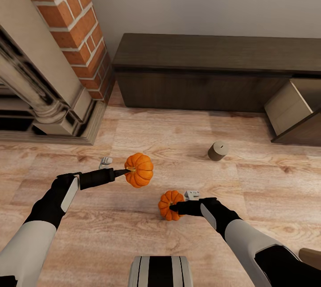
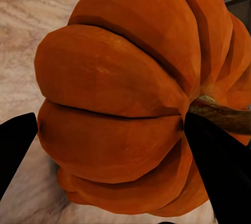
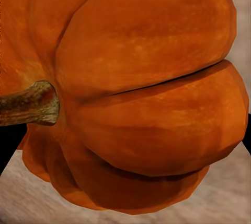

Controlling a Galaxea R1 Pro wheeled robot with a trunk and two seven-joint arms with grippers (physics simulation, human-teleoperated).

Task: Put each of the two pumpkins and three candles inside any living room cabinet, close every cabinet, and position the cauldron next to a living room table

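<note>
Two orange pumpkins are held over the wooden floor in front of me. My left gripper (image 1: 126,171) is shut on the larger-looking pumpkin (image 1: 140,170), which is tipped with its stem toward the fingers; up close this pumpkin (image 2: 120,98) sits between the black fingers (image 2: 222,174). My right gripper (image 1: 174,208) is shut on the other pumpkin (image 1: 168,204), seen close as a pumpkin (image 3: 141,93) with its stem to one side. One beige candle (image 1: 218,151) lies on the floor to the right. Against the back wall stands the long dark cabinet (image 1: 209,66).
A cabinet drawer (image 1: 299,128) at the right end stands open, showing a pale side panel (image 1: 289,106). A brick fireplace (image 1: 73,28) with a stone surround rises at the left. My own base (image 1: 160,271) shows at the lower edge. Bare wooden floor lies between me and the cabinet.
</note>
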